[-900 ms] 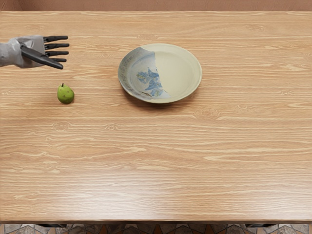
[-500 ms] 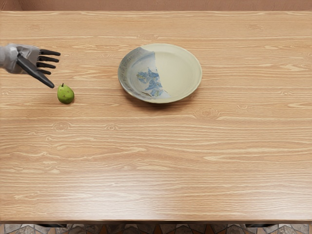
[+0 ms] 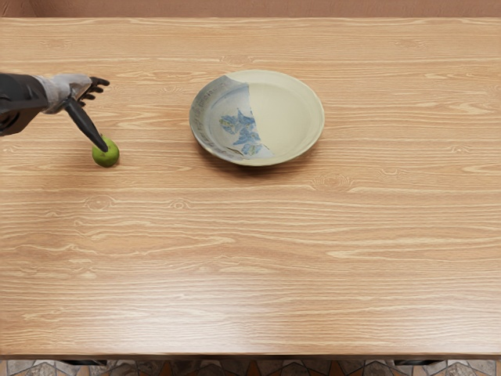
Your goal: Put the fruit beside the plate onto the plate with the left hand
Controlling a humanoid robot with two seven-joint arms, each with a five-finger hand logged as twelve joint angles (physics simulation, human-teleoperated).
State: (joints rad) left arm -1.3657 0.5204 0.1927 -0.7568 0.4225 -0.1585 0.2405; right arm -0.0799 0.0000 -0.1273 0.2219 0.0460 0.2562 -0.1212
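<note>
plate (image 3: 293,110) stood bare (blue motif on its left half). left hand (image 3: 74,88) was spread, gripping nothing, thumb tip against the pear (image 3: 106,156).

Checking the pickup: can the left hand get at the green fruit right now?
Probably yes: the left hand is right by the fruit, one of its fingers over the fruit's top, nothing between them.

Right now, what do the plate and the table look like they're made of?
Plate: probably glazed ceramic, smooth cream surface with a blue pattern on its left part. Table: wood or wood-look laminate, matte, with light grain streaks running across.
</note>
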